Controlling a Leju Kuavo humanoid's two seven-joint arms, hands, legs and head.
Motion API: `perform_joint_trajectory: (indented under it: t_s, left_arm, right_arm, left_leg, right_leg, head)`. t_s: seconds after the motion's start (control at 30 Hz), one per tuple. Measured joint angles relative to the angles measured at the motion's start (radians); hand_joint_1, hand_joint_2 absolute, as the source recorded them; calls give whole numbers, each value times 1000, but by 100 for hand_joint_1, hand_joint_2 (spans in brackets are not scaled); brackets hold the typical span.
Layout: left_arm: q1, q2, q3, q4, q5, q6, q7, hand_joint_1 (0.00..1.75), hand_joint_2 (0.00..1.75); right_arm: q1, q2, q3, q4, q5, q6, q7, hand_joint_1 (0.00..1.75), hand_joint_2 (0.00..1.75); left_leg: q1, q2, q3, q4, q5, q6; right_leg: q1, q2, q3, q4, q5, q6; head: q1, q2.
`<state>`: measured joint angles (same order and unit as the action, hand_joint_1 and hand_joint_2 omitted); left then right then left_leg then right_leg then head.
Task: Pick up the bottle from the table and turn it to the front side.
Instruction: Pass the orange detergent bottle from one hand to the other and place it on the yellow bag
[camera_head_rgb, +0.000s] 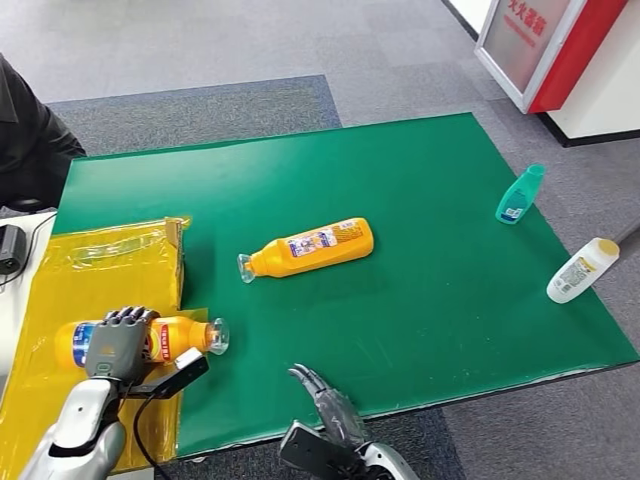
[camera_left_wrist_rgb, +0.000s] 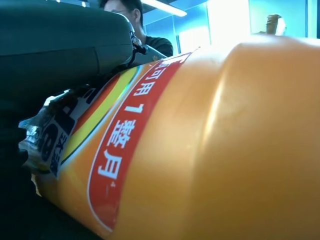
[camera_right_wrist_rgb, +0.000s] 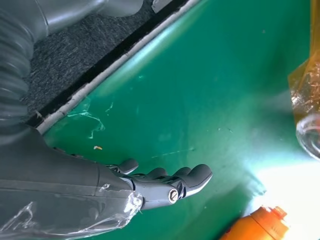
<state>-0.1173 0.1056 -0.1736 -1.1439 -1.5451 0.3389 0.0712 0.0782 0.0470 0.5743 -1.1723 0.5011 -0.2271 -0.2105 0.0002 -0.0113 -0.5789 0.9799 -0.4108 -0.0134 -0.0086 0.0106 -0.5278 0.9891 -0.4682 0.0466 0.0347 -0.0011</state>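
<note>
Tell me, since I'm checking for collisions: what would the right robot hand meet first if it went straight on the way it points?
Probably nothing soon: the right robot hand points up-left over bare green mat. The lying orange bottle seems nearest that line, though depth is unclear.

left hand (camera_head_rgb: 121, 343) hiding held bottle's (camera_head_rgb: 177, 337) middle, white bottle's (camera_head_rgb: 582, 270) label too small to read
</note>
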Motion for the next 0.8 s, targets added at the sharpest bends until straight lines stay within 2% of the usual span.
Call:
perform_joint_trajectory:
  t_s: [0.47, 0.67, 0.8]
  left_arm:
    - [-28, -24, -30, 21, 102, -69, 6, 0, 175]
    - [-9, -21, -27, -18, 342, -177, -87, 0, 175]
    - [12, -14, -26, -54, 399, -204, -108, 0, 175]
  right_arm:
    - [-1, -7, 10, 14, -12, -13, 10, 0, 175]
    - [6, -12, 10, 12, -18, -37, 18, 0, 175]
    - [12, -16, 10, 7, -18, -42, 19, 0, 175]
  left_leg:
    - [0, 0, 1, 0, 0, 0]
    - [0, 0, 2, 0, 0, 0]
    - [0, 0, 3, 0, 0, 0]
  right_leg:
    - [0, 0, 2, 0, 0, 1]
    - [0, 0, 3, 0, 0, 1]
    - [0, 0, 3, 0, 0, 1]
  head:
    - [0, 0]
    - [0, 0]
    - [0, 0]
